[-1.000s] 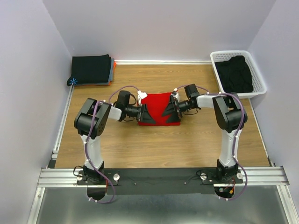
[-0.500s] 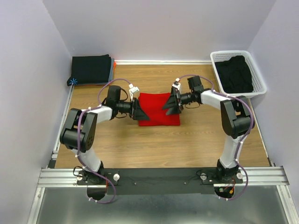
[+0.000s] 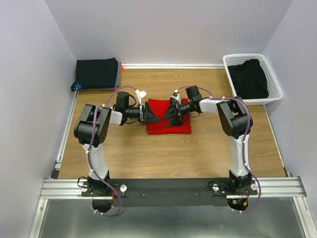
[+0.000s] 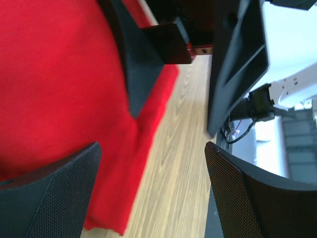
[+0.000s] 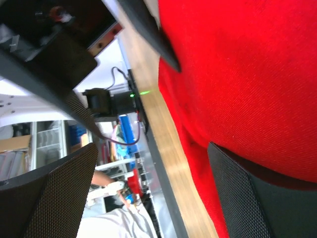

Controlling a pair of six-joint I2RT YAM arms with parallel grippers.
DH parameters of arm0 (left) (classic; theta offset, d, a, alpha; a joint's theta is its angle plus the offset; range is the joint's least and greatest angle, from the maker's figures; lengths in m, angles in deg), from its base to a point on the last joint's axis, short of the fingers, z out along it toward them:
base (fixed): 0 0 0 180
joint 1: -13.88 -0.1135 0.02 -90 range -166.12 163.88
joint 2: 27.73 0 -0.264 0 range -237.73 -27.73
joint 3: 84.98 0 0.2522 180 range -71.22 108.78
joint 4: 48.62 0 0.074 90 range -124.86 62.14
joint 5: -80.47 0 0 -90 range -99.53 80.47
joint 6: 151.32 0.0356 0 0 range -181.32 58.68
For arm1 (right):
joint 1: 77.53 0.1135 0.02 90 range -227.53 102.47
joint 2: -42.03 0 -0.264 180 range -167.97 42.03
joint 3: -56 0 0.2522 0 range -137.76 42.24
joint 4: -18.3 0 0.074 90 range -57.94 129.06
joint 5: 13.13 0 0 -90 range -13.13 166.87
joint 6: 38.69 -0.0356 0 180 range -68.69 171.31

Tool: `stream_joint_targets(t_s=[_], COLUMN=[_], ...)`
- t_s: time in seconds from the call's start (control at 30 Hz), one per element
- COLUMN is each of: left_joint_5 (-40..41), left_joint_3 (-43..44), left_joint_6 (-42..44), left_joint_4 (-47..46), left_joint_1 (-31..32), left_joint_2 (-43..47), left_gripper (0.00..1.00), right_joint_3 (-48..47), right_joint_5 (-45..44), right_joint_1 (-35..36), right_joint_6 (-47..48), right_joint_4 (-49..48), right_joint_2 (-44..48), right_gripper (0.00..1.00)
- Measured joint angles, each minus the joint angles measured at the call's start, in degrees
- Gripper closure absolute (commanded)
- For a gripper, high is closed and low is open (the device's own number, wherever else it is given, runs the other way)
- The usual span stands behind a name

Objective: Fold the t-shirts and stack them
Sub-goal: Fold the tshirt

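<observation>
A bright red t-shirt lies folded flat in the middle of the table. My left gripper is open and empty at the shirt's left edge. In the left wrist view its fingers straddle the shirt's edge and bare wood. My right gripper is open and empty low over the shirt's middle, facing the left one. In the right wrist view one finger is over the red cloth. A stack of folded black t-shirts lies at the back left.
A white lattice basket at the back right holds crumpled black t-shirts. White walls close in the table on three sides. Bare wood shows around the red shirt, in front of it and to either side.
The right gripper has moved left from the shirt's right part to over its middle. The left gripper has stayed by the left edge while its elbow swung. The shirt lies as flat as a second ago.
</observation>
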Motion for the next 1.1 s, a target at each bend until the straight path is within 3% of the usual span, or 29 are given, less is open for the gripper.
stream_joint_targets(t_s=[0.3, 0.43, 0.63, 0.83, 1.1], left_joint_5=[0.9, 0.8, 1.1, 2.8, 5.4], left_joint_3=[-2.1, -1.5, 8.7, 16.7, 19.5], left_joint_6=[-1.0, -0.1, 0.0, -4.0, -10.4], left_joint_4=[-0.6, 1.5, 1.3, -4.0, -8.3], left_joint_1=[-2.9, -2.9, -1.1, 0.5, -1.3], left_joint_2=[-0.5, 3.3, 6.6, -1.6, -16.3], left_gripper=[0.07, 0.07, 0.05, 0.06, 0.06], right_joint_3=[0.3, -0.5, -7.2, -15.0, -19.3], right_joint_5=[1.5, 1.4, 1.6, 0.9, 0.3], right_joint_1=[-0.3, -0.7, -5.9, -11.6, -12.9], right_joint_6=[-1.7, -2.3, -2.0, -1.1, -0.1], right_joint_4=[-1.7, -0.7, -1.0, -1.4, -0.9], right_joint_2=[0.0, 3.2, 5.9, -2.1, -11.8], right_gripper=[0.00, 0.00, 0.00, 0.00, 0.00])
